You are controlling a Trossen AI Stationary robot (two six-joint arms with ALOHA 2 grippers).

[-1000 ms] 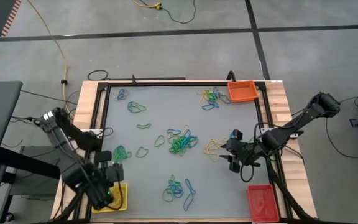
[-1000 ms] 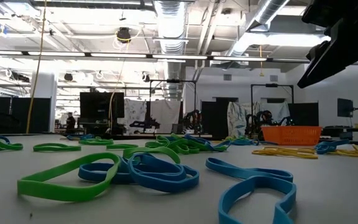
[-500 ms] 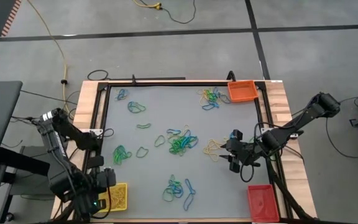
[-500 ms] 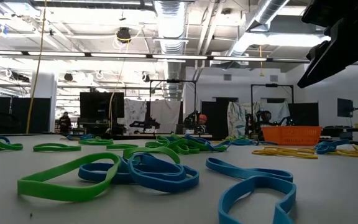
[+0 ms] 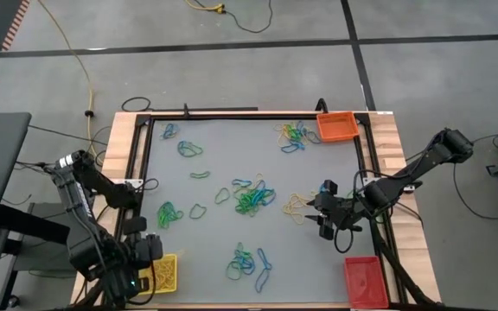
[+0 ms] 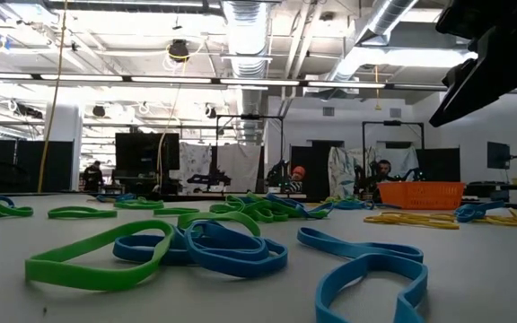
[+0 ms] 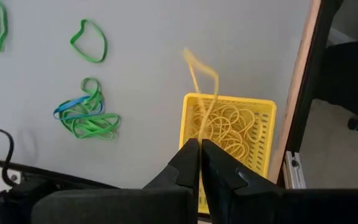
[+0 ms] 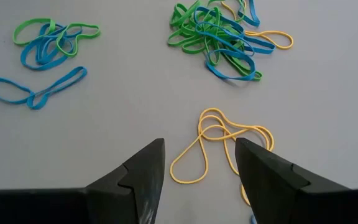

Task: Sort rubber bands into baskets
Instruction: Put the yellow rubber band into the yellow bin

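Sorting in progress, yellow bands at both ends of the table.

High view: left gripper (image 5: pixel 142 259) at the near-left corner, just beside the yellow basket (image 5: pixel 162 273). Right gripper (image 5: pixel 324 216) low over the mat's right side, next to a yellow tangle (image 5: pixel 298 206). Orange basket (image 5: pixel 336 127) far right corner, red basket (image 5: pixel 363 278) near right corner. Rubber bands (image 5: pixel 251 197) scattered in clumps across the grey mat.

Low view: green and blue bands close to the lens; orange basket (image 6: pixel 420 193) in the distance; people far back in the room.

Left wrist view: fingers pinched tight on a yellow band (image 7: pixel 199 81) dangling over the yellow basket (image 7: pixel 229 134), which already holds yellow loops. Drop step in hand; next calls for opening over the basket.

Right wrist view: fingers half open, yellow loops (image 8: pixel 219 143) lying between them, untouched. Next calls for lowering and closing.
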